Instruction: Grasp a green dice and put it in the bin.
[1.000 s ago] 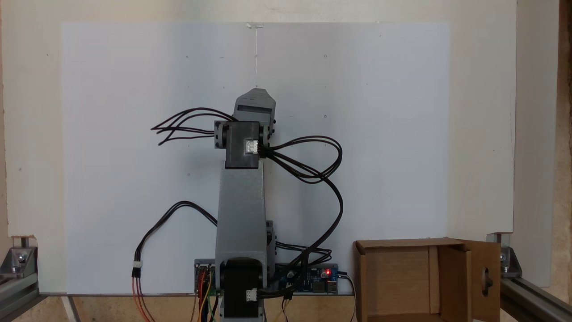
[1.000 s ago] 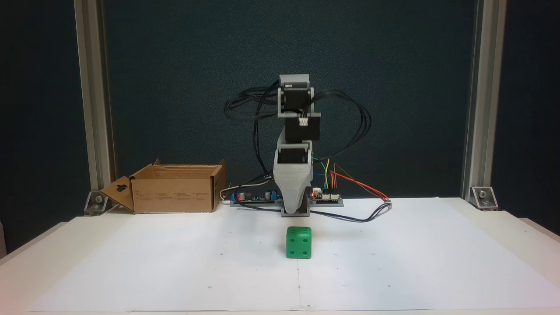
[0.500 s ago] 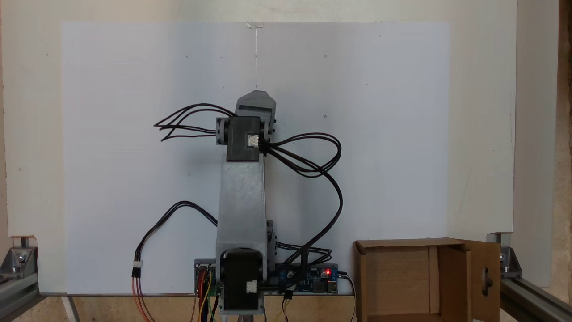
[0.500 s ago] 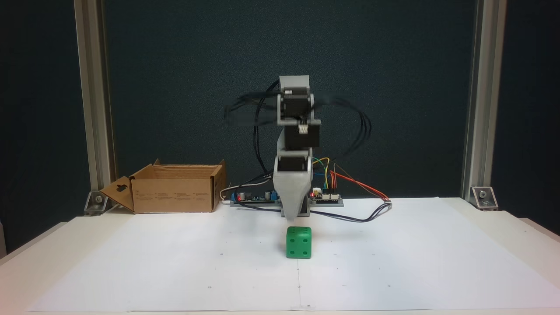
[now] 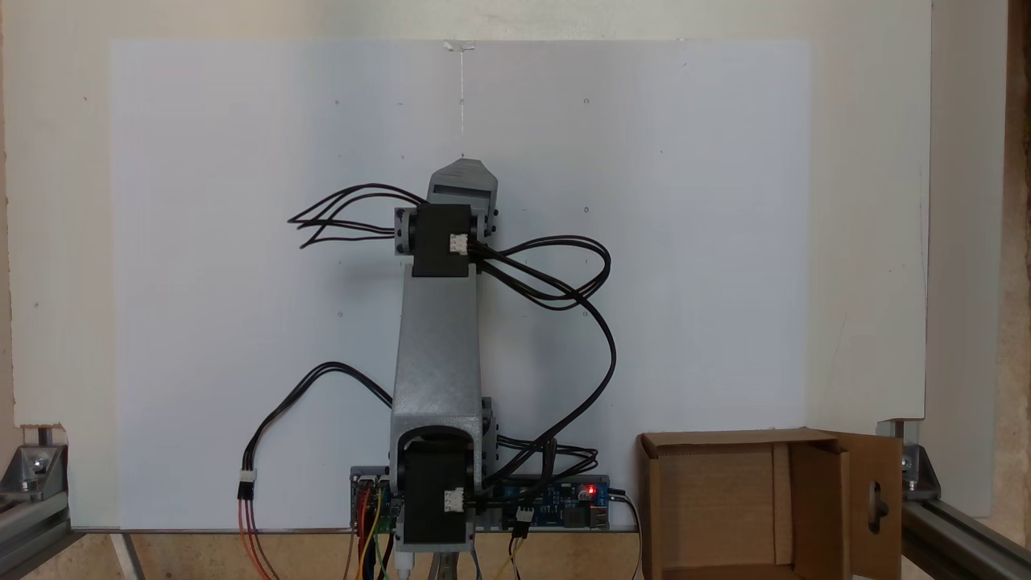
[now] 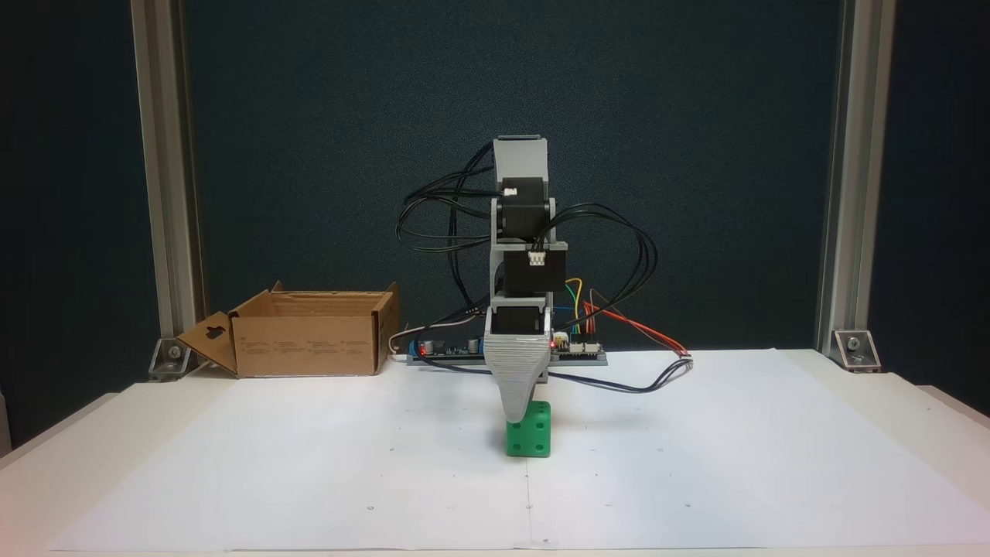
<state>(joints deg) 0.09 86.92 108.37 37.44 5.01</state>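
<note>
The gripper (image 6: 520, 414) points straight down in a fixed view, its grey ribbed front jaw narrowing to a tip that overlaps the upper left part of the dice (image 6: 530, 439); the second jaw lies behind the first from this camera, so whether the jaws are spread or pressed together cannot be told, nor whether they touch the cube. The dice, bright green with round pips, sits on the white paper (image 6: 309, 464) at the middle of the table (image 6: 928, 402), directly in front of the arm's base and well to the right of the bin (image 6: 309, 344). Above the gripper the arm (image 6: 523, 232) stacks up in black motors and grey brackets, with loops of black cable (image 6: 619, 255) swinging out on both sides. Behind the base lie circuit boards (image 6: 576, 350) with a red light and coloured wires running off to the right. The bin, a brown cardboard box, stands at the back left in that view, just beside the boards, its open flap with a keyhole cutout leaning out to the left. In a fixed view from above the arm (image 5: 439, 354) reaches up the frame over the paper (image 5: 201, 242), covering the dice, and the bin (image 5: 717, 515) stands at the lower right with its mouth open. Aluminium posts (image 6: 162, 155) frame the table against a dark backdrop
</note>
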